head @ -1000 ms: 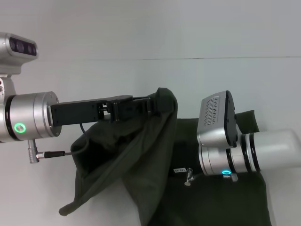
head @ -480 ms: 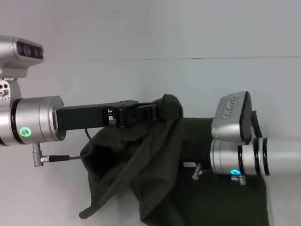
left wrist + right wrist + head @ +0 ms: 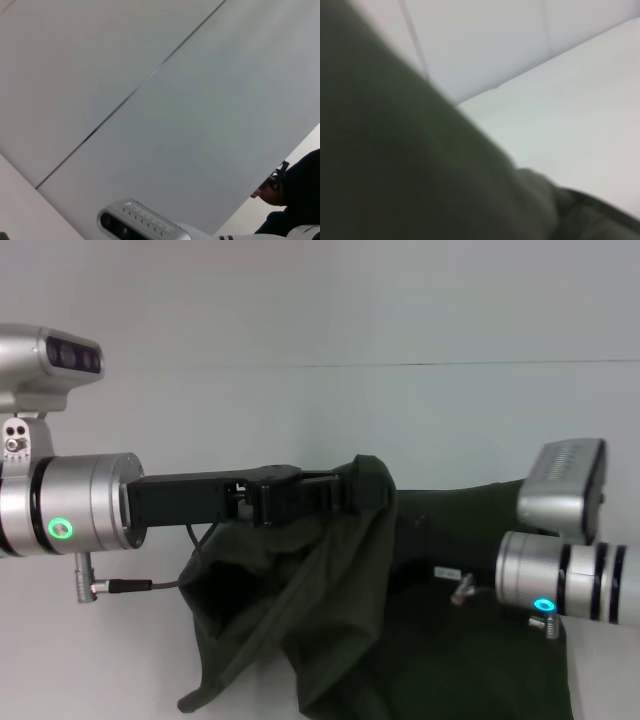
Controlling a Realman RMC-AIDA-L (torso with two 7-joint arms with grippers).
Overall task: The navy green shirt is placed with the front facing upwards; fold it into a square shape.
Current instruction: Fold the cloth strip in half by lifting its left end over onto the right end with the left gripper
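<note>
The left gripper (image 3: 345, 490) reaches across the middle of the head view, clenched on a raised bunch of the navy green shirt (image 3: 330, 610). From that pinch the dark cloth hangs in loose folds toward the white table (image 3: 120, 660), while the rest of the shirt lies flat to the right. The right arm comes in from the right over that flat part; its gripper is hidden, so its state cannot be told. In the right wrist view the shirt (image 3: 395, 165) fills most of the frame

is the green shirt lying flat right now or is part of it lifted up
Partly lifted: the left gripper holds one side of the navy green shirt up, cloth hanging below; the rest lies on the table.
</note>
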